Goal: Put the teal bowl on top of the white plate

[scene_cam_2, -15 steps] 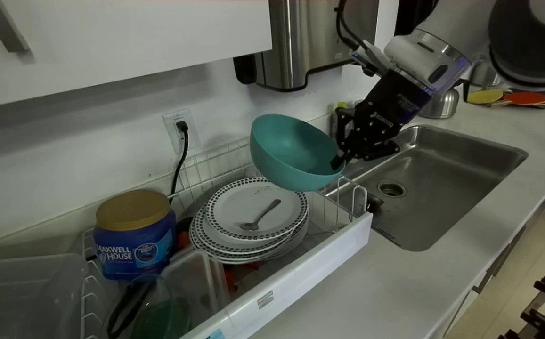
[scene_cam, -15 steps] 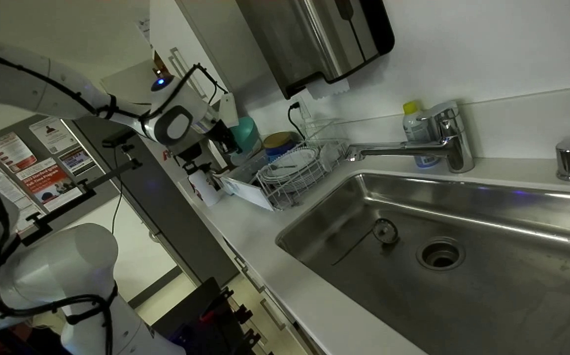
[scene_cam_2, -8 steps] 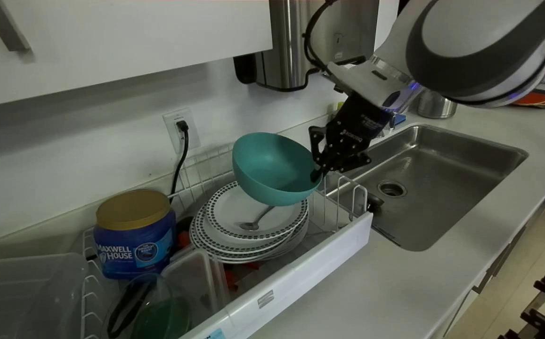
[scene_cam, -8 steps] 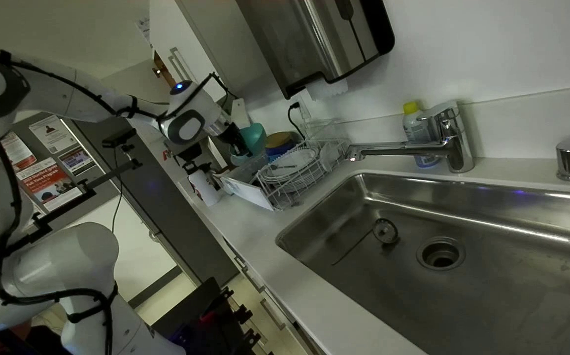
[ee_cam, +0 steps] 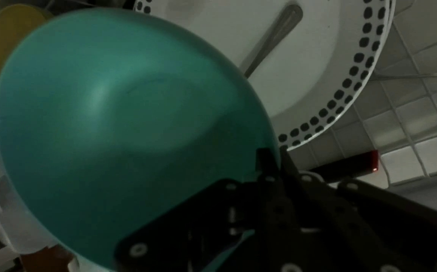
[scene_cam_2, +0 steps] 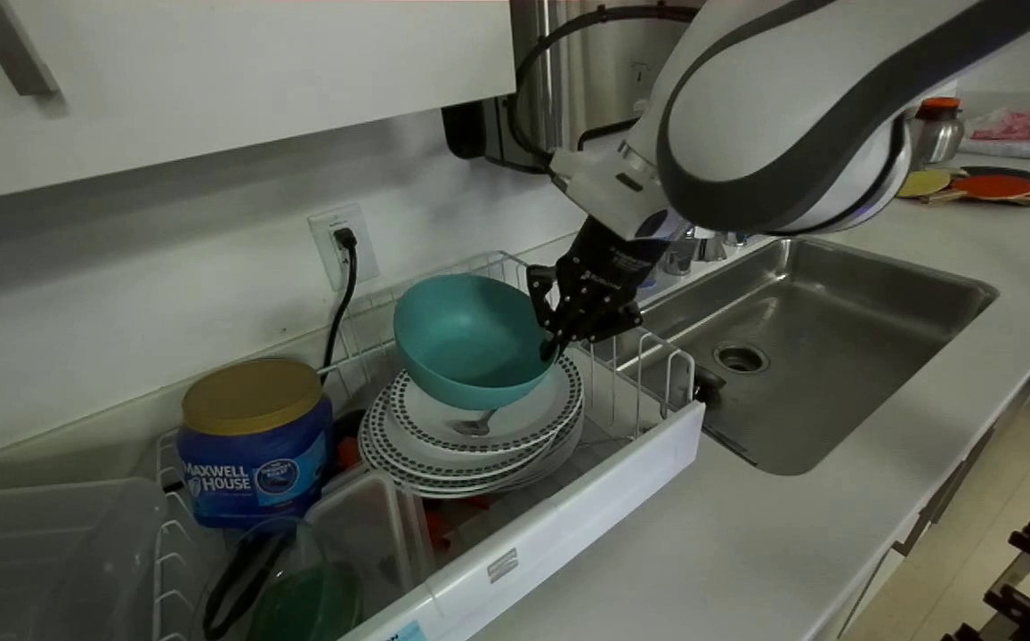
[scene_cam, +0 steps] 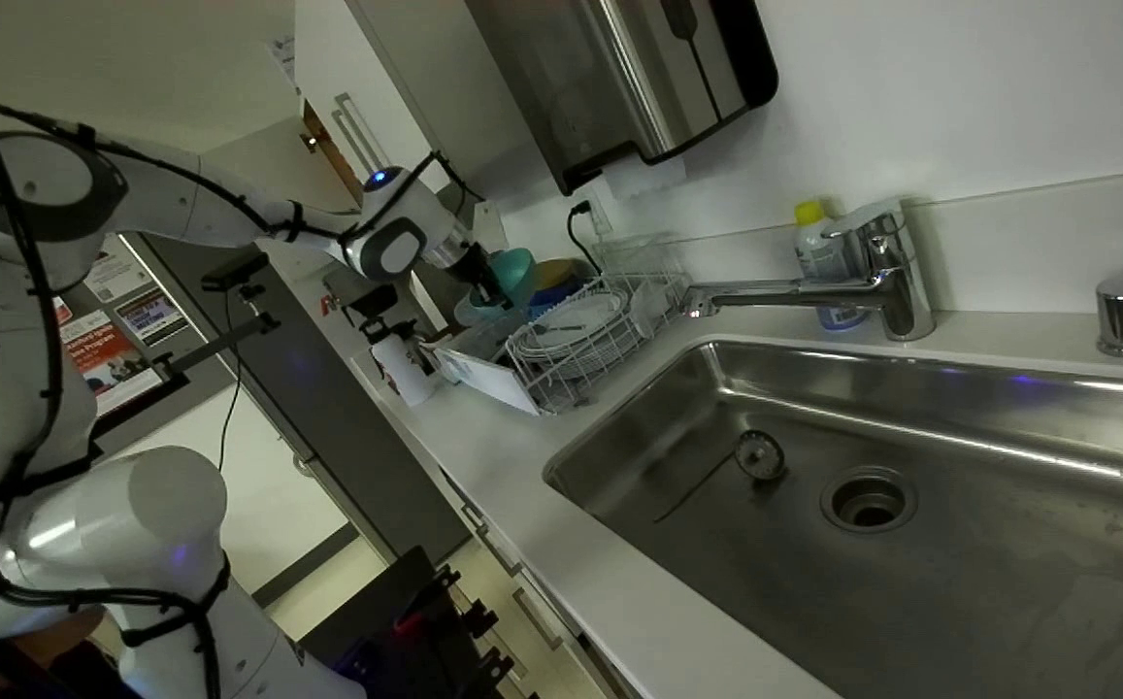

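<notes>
While the gripper (scene_cam_2: 552, 346) pinches the teal bowl (scene_cam_2: 470, 338) by its rim, step looks like placing; bowl hangs tilted over the dot-rimmed white plate (scene_cam_2: 528, 415), toward the back edge of the surface (scene_cam_2: 728, 534); next: centre, level, lower, release; spoon (scene_cam_2: 473, 426) underneath may rock it.

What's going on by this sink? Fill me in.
A robot arm has its gripper shut on the rim of a teal bowl. The bowl hangs tilted, not yet set down on the top white plate in the dish rack. A spoon lies on that plate, so it may end up under the bowl.
</notes>
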{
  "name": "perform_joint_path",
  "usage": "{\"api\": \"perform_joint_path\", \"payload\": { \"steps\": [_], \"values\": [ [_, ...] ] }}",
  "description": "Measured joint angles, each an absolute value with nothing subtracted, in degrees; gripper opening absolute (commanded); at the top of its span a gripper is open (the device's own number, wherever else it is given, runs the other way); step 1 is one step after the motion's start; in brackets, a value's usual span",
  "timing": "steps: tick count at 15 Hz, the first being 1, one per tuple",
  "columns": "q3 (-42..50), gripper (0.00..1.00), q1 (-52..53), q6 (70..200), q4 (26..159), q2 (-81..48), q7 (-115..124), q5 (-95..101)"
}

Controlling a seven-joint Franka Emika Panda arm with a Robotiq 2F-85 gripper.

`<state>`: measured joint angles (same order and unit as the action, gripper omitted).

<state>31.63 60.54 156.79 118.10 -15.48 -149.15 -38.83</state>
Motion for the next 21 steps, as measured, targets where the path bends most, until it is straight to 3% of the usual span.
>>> {"api": "perform_joint_path", "payload": {
  "steps": [8, 9, 10, 12, 21],
  "values": [
    [19.23, 0.01, 44.27, 156.97, 108.19, -28.64, -147.74, -36.11],
    [14.70, 0.06, 39.90, 157.24, 106.99, -28.77, -145.19, -32.15],
    [10.28, 0.31, 35.59, 157.18, 106.04, -28.79, -142.83, -28.20],
    [2.44, 0.36, 27.76, 157.16, 105.31, -28.81, -138.70, -20.94],
    [-17.26, 0.99, 10.82, 157.16, 108.26, -23.54, -131.39, -12.40]
  ]
}}
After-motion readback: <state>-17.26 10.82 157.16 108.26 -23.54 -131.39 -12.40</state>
